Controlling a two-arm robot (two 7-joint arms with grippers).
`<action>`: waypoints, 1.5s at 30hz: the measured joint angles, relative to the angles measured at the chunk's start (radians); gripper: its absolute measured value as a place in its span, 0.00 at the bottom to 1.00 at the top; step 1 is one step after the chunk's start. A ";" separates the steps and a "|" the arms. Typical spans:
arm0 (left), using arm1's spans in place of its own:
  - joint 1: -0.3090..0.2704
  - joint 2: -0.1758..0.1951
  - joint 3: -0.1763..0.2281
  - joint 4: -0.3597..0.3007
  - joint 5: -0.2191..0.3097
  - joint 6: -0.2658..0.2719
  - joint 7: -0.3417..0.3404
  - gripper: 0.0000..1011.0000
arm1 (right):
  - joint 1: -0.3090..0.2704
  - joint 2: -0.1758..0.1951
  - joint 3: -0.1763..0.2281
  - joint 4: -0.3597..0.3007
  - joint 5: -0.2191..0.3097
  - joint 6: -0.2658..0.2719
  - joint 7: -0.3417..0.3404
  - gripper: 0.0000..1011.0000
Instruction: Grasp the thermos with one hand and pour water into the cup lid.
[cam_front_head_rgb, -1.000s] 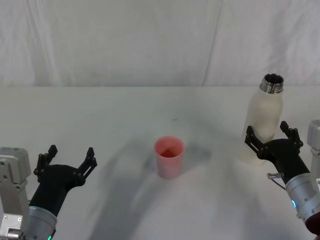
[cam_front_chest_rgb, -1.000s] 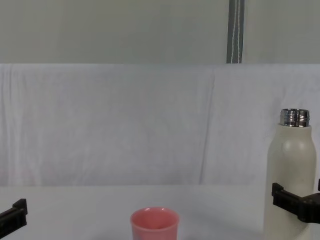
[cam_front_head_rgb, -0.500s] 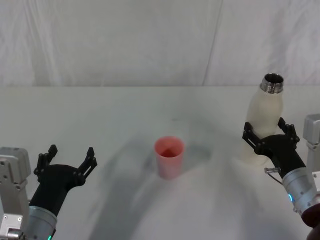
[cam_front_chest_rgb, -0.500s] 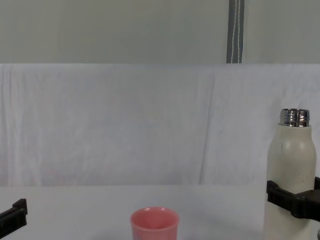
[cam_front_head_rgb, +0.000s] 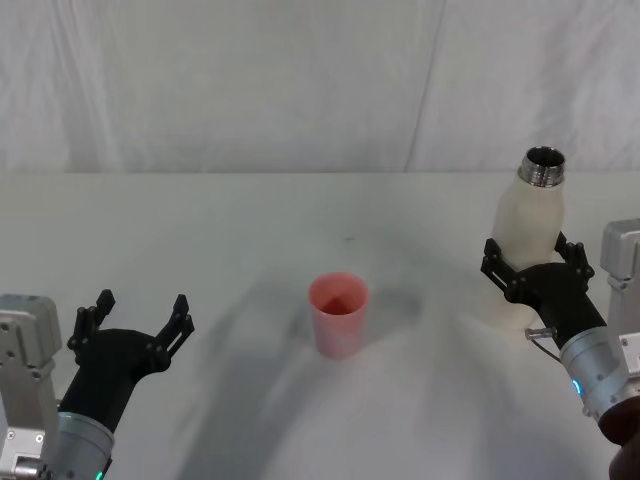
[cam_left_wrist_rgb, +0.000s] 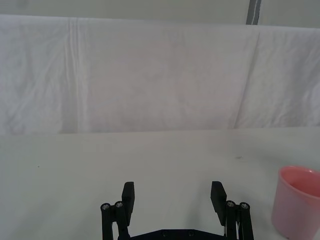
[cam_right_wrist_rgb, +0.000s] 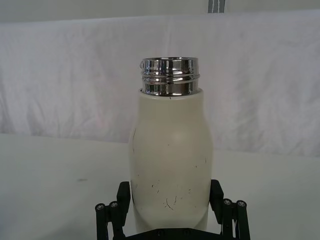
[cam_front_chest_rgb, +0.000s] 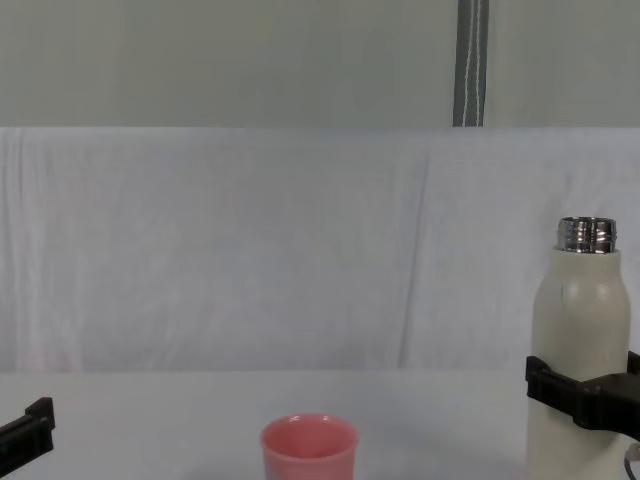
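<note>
Thermos (cam_front_head_rgb: 530, 232): upright at table's right side, uncapped. Right hand (cam_front_head_rgb: 532, 268): advanced within the last second, fingers now spread around the lower body, not yet closed; grasp imminent. Cup lid (cam_front_head_rgb: 338, 313): table centre, well apart. Left hand (cam_front_head_rgb: 132, 321): parked, spread, empty.

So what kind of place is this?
Probably a staged robot test bench: a white-covered table, a draped white backdrop, and just a thermos and cup lid.

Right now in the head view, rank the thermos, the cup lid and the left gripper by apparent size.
1. Thermos, tallest.
2. Left gripper, but it sits nearer the camera, so unsure.
3. Cup lid, smallest.
</note>
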 joint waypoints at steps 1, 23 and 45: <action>0.000 0.000 0.000 0.000 0.000 0.000 0.000 0.99 | 0.001 0.000 0.000 0.002 0.000 0.000 0.001 0.99; 0.000 0.000 0.000 0.000 0.000 0.000 0.000 0.99 | 0.048 0.003 -0.005 0.055 0.007 -0.001 0.010 0.99; 0.000 0.000 0.000 0.000 0.000 0.000 0.000 0.99 | 0.044 0.003 -0.004 0.051 0.006 0.000 0.010 0.94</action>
